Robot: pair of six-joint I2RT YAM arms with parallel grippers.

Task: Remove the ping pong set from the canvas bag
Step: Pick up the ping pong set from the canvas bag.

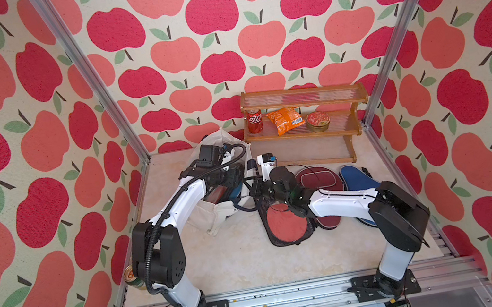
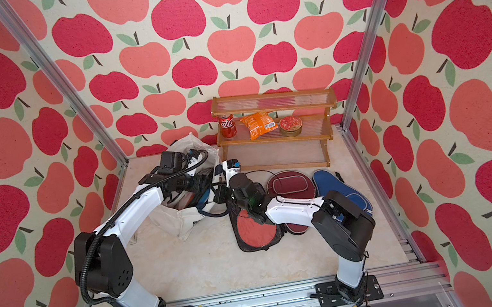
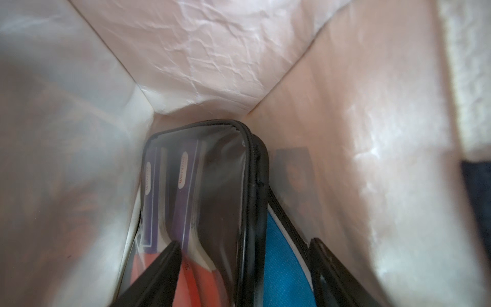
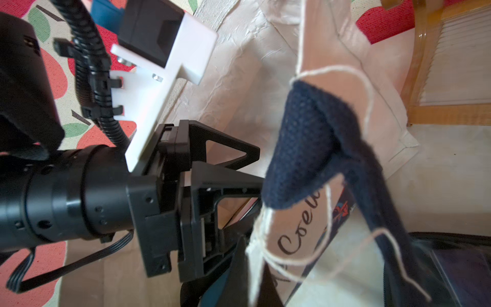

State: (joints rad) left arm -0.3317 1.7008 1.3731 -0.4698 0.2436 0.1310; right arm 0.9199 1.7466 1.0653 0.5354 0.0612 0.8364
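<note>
Off-white canvas forms the canvas bag (image 1: 215, 221), which lies slumped at the back left of the table with its mouth open. Inside it, the left wrist view shows a black-edged clear case (image 3: 212, 186) holding red paddles, with a teal-blue cover (image 3: 284, 252) pressed against its side. The left arm stretches forward and dips into the mouth. The left gripper (image 3: 244, 242) has its jaws spread, one finger in front of the clear case and the other beyond the teal-blue cover.

The right arm reaches across to the bag's rim beside the navy strap (image 4: 305, 146). The right gripper (image 1: 258, 188) has its jaws pressed together, but its tips are hidden, so I cannot tell whether cloth is pinched.

Outside the bag, partly under the right forearm, lie a second clear case (image 1: 284, 226), a maroon cover (image 1: 320, 179) and a dark blue cover (image 1: 356, 176). Behind them a wooden rack (image 1: 303, 97) carries a red can (image 1: 255, 121), an orange packet (image 1: 285, 120) and a round tin (image 1: 318, 121).
</note>
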